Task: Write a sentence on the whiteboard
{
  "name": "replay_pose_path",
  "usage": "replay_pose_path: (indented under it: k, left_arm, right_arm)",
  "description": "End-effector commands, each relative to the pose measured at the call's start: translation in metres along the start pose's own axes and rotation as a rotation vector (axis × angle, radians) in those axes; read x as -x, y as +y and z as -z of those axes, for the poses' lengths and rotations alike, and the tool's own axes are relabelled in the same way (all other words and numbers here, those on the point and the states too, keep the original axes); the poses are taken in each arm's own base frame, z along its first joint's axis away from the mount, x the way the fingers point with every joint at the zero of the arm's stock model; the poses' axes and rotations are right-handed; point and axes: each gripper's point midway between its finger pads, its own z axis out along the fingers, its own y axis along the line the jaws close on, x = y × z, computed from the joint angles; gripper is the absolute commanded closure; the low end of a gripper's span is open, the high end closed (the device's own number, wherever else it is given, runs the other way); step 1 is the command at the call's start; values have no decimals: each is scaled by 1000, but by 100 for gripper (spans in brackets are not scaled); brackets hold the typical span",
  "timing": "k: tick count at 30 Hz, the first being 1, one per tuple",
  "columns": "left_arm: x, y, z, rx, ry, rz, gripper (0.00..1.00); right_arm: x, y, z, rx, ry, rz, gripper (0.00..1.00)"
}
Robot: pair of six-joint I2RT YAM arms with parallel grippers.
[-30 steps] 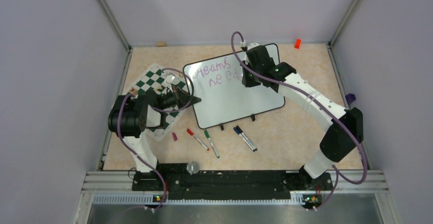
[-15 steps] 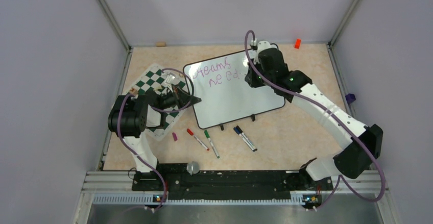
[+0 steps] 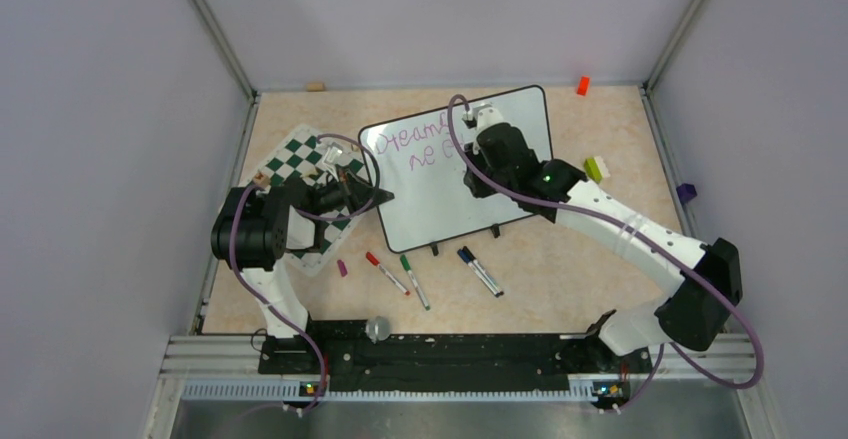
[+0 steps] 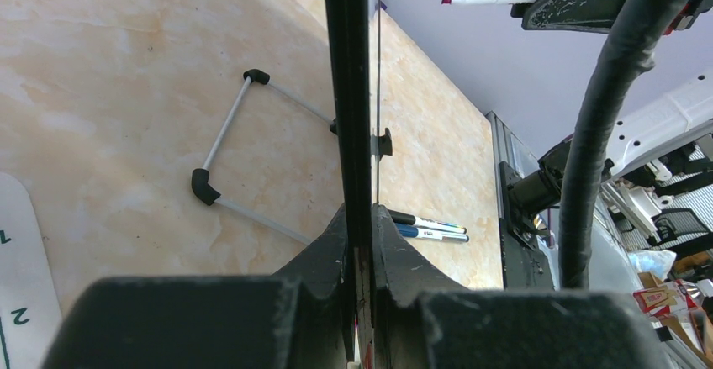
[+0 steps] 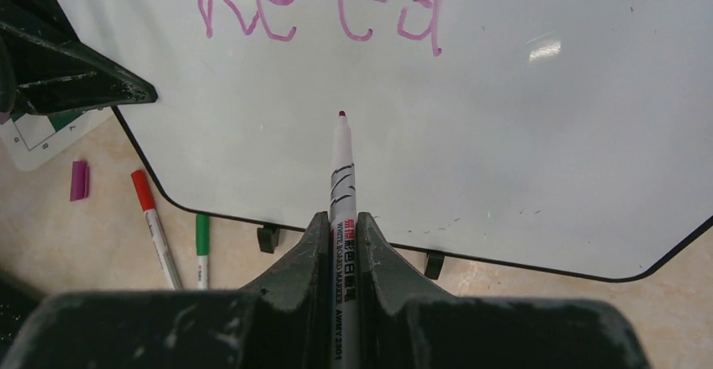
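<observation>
Beige tabletop (image 3: 600,249), left fingers (image 4: 319,260) clamping whiteboard (image 3: 430,199) edge, right fingers (image 5: 303,260) clamping marker (image 5: 341,176), tip toward sentence (image 3: 412,147)

Top view: the right arm (image 3: 610,224) covers the right-hand ends of both lines of the sentence (image 3: 400,142), upper centre of the frame, so the last letters cannot be read. Right wrist view: the top edge cuts off the first line (only "need" shows), and the bottom edge cuts the barrel of the marker (image 5: 342,180). Left wrist view: the whiteboard (image 4: 346,92) appears edge-on, its written face hidden.
</observation>
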Motion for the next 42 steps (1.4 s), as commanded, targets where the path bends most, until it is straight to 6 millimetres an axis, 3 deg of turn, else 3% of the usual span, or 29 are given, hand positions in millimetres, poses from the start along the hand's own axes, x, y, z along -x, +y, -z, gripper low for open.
replay_pose_path:
  k: [1,16,28,42]
  left_arm:
    - [-12,-17,4,-85,60,-147,100]
    - [-15,-21,6,-81,59,-154,100]
    - [-15,-21,6,-80,57,-153,100]
    - [-15,-19,6,-83,60,-153,100]
  right_arm:
    - [23,6,13,13,-102,0,100]
    - [0,24,4,19,-71,-39,100]
    - [13,32,-20,-7,-77,-20,100]
    - [23,35,-32,-18,-86,7,100]
